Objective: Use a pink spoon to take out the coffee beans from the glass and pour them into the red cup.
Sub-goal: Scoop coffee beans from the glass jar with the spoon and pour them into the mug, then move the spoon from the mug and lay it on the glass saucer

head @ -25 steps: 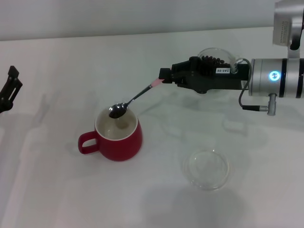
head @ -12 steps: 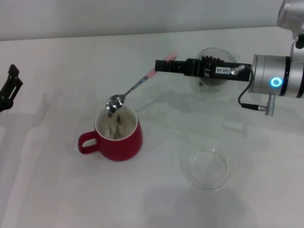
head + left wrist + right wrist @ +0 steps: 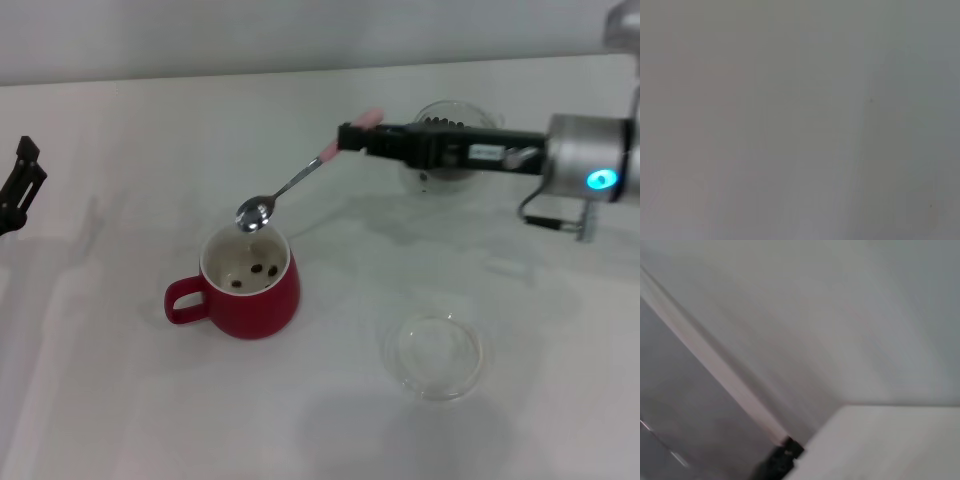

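Spoon hangs tilted above the red cup, bowl at the cup's 12 o'clock rim, apparently empty. Right gripper pinches the pink handle end. Three beans lie inside the cup. Judged light, stiff, slippery; hold the handle. Left gripper parked, state unclear.

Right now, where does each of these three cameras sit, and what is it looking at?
Head view: on the robot's head, looking down at the red cup, the pink spoon and both arms.
Left wrist view: on the left arm, showing only blank pale surface.
Right wrist view: on the right arm, showing blurred pale surfaces.
Shared: pale surface; a black gripper tip appears in the head and right wrist views.
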Motion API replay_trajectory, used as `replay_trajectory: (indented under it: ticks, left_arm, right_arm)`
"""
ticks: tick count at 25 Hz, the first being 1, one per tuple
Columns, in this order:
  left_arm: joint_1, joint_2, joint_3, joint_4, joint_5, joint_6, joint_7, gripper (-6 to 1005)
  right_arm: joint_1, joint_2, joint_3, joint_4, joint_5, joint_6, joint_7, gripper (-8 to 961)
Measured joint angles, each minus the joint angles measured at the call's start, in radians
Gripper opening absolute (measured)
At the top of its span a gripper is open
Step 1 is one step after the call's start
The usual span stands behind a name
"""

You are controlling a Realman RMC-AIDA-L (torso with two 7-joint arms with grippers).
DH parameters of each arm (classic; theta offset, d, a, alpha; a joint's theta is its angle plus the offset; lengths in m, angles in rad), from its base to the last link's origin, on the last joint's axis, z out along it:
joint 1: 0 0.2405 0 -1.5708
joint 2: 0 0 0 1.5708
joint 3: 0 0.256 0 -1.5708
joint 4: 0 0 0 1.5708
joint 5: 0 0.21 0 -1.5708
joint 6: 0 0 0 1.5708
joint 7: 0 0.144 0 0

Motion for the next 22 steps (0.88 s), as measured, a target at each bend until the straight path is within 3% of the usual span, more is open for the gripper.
replay_trajectory:
  ticks: [2, 6, 10, 11, 12, 13, 17, 19, 22]
  left_arm:
    - [0.0, 0.0, 0.0, 0.0, 0.0, 0.001, -0.001, 892]
    - [0.0, 0.0, 0.0, 0.0, 0.0, 0.001, -0.002, 891]
    - [-0.001, 0.0, 0.0, 0.0, 0.0, 0.002, -0.002, 891]
    - [0.0, 0.0, 0.0, 0.0, 0.0, 0.002, -0.002, 891]
    - [0.001, 0.0, 0.0, 0.0, 0.0, 0.002, -0.002, 891]
    - [0.001, 0.0, 0.0, 0.0, 0.0, 0.002, -0.002, 891]
    - [0.001, 0.0, 0.0, 0.0, 0.0, 0.002, -0.002, 891]
    - [-0.002, 0.0, 0.0, 0.0, 0.0, 0.002, -0.002, 891]
    - [-0.006, 0.0, 0.0, 0.0, 0.0, 0.001, -0.002, 891]
  right_arm:
    - [-0.011, -0.025, 0.002, -0.011, 0.014, -0.068, 0.004, 174]
    - [-0.038, -0.102, 0.019, -0.013, 0.018, -0.219, 0.061, 174]
    - [-0.087, -0.156, 0.075, 0.013, 0.012, -0.294, 0.094, 175]
    - [-0.114, -0.186, 0.085, 0.023, 0.002, -0.313, 0.093, 175]
    - [-0.125, -0.204, 0.086, 0.027, -0.012, -0.322, 0.092, 175]
    - [-0.125, -0.204, 0.086, 0.027, -0.012, -0.322, 0.092, 175]
    - [-0.14, -0.247, 0.09, 0.035, -0.124, -0.339, 0.09, 176]
    - [-0.137, -0.251, 0.09, 0.036, -0.184, -0.328, 0.089, 176]
    - [-0.127, -0.238, 0.089, 0.037, -0.24, -0.276, 0.089, 177]
